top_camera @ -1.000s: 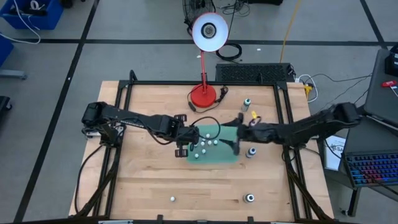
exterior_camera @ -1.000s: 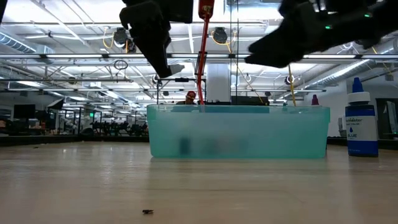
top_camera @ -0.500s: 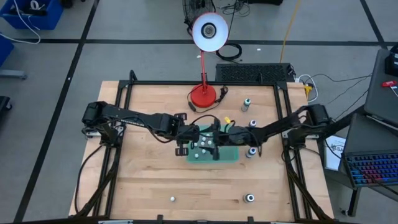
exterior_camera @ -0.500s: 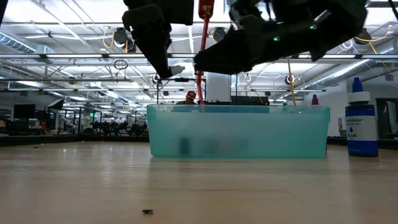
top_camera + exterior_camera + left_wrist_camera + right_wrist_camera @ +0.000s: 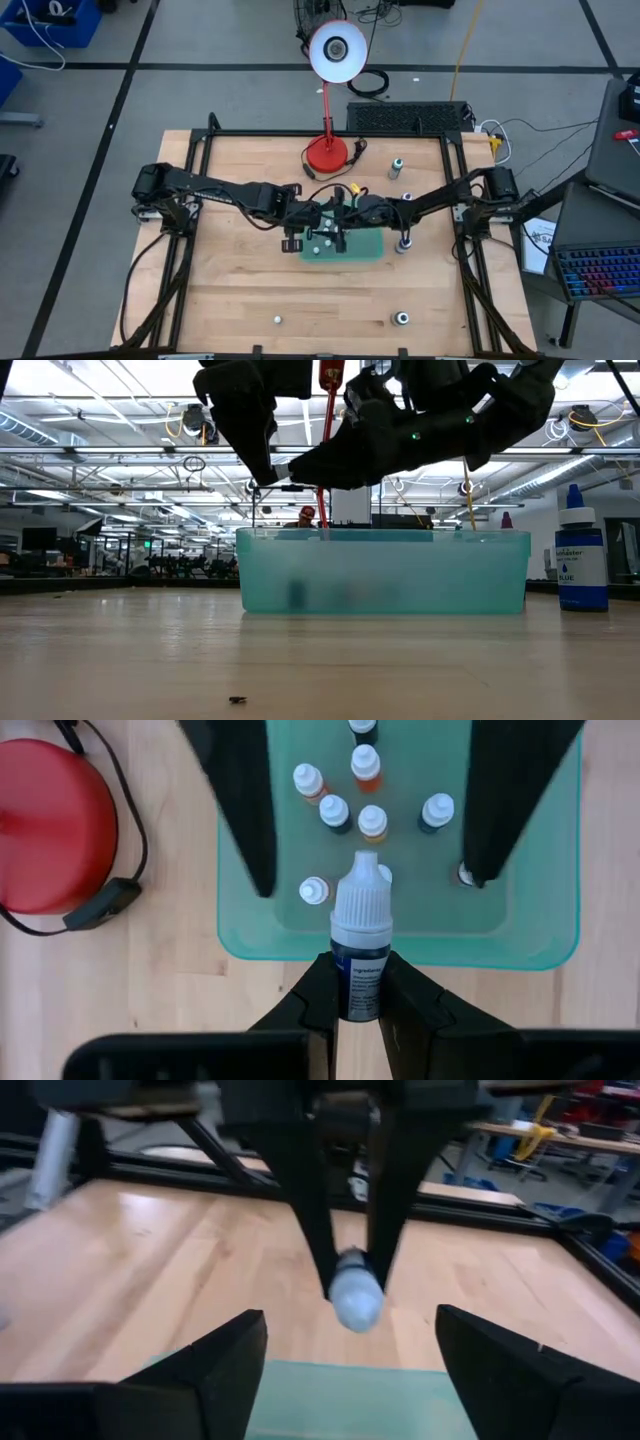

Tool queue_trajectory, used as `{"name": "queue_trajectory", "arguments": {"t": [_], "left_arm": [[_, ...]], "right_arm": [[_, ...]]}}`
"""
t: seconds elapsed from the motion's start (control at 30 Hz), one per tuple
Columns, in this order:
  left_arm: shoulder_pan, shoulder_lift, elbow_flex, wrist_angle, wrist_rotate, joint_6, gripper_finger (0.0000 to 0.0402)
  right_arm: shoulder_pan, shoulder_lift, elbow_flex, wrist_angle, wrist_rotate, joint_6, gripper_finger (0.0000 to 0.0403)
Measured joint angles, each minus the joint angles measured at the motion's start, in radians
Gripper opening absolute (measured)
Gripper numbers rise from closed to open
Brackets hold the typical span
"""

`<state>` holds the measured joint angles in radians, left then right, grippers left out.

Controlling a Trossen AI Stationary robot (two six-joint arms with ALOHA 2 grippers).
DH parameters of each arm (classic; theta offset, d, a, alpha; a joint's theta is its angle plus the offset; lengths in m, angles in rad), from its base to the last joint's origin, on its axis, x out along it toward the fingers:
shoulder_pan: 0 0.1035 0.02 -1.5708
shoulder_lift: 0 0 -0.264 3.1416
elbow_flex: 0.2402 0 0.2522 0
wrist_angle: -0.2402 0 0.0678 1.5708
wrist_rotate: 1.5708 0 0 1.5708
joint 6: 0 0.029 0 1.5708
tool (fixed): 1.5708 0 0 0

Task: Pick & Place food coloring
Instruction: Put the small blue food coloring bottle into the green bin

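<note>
Left gripper (image 5: 358,982) holds a food coloring bottle (image 5: 360,945) over the 9 o'clock edge of the teal bin (image 5: 372,249), jaws clamped on the dark body below its white cap. Right gripper (image 5: 345,1360) faces it from 3 o'clock over the bin, jaws apart, the bottle's cap between them.

Handling, as judgement: small rigid plastic dropper bottle, light, smooth, likely to twist or slip; best taken across the body under the cap shoulder.

Count: the left wrist view shows about eight capped bottles standing in the bin. On the surface outside it, four: two near 1 o'clock, one just clear of the bin at 3 o'clock (image 5: 404,243), one at 5 o'clock (image 5: 401,319). One small white piece at 7 o'clock (image 5: 277,320).
</note>
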<state>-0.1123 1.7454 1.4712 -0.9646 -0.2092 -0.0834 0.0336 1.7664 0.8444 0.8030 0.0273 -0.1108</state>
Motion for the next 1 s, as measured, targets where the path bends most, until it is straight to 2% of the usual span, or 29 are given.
{"name": "queue_trajectory", "arguments": {"t": [0.23, 0.67, 1.0], "left_arm": [[0.000, 0.000, 0.000, 0.020, 0.001, 0.012, 0.0050], [0.001, 0.000, 0.000, 0.044, 0.028, 0.027, 0.0050], [0.001, 0.000, 0.000, 0.050, 0.028, 0.030, 0.0049]], "right_arm": [[-0.015, 0.000, 0.000, 0.024, -0.033, 0.016, 0.0234], [-0.021, 0.000, 0.000, 0.027, -0.034, 0.013, 0.0200], [-0.021, 0.000, 0.000, 0.023, -0.048, 0.013, 0.0134]]}}
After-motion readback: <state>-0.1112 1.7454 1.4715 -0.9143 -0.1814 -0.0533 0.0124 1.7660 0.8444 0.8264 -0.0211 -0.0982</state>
